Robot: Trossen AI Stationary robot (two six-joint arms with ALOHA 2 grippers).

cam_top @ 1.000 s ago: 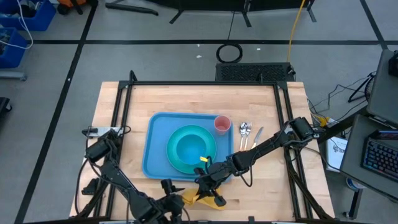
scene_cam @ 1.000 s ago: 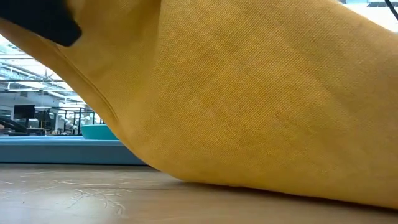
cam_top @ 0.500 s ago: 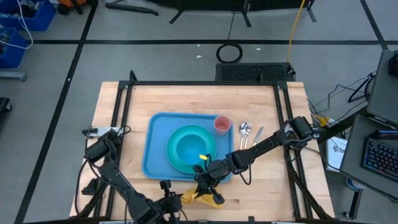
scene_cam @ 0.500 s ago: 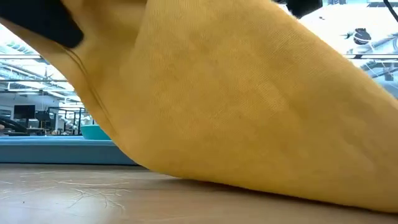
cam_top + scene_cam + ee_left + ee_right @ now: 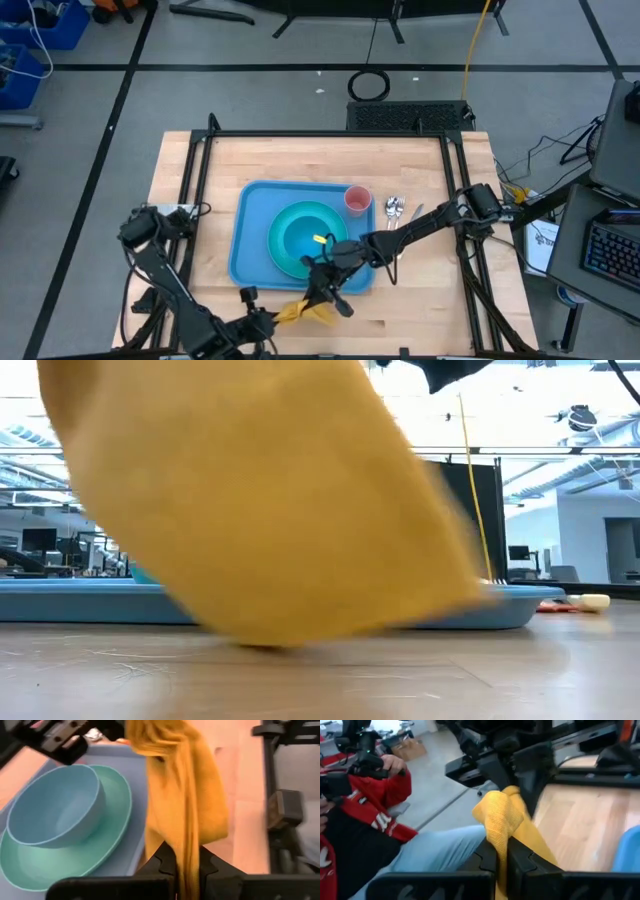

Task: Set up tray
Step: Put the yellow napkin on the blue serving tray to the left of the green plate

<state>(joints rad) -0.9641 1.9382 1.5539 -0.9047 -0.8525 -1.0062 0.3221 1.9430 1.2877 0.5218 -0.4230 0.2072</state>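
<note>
Both claws pinch the napkin [image 5: 305, 311] above the wooden table [image 5: 200, 180] beside the tray [image 5: 250, 235].

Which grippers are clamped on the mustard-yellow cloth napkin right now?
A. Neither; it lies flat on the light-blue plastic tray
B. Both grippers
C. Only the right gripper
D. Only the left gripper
B. In each wrist view the mustard-yellow cloth napkin is pinched between that arm's own fingers: the left gripper and the right gripper both hold it, lifted beside the light-blue plastic tray.
</note>
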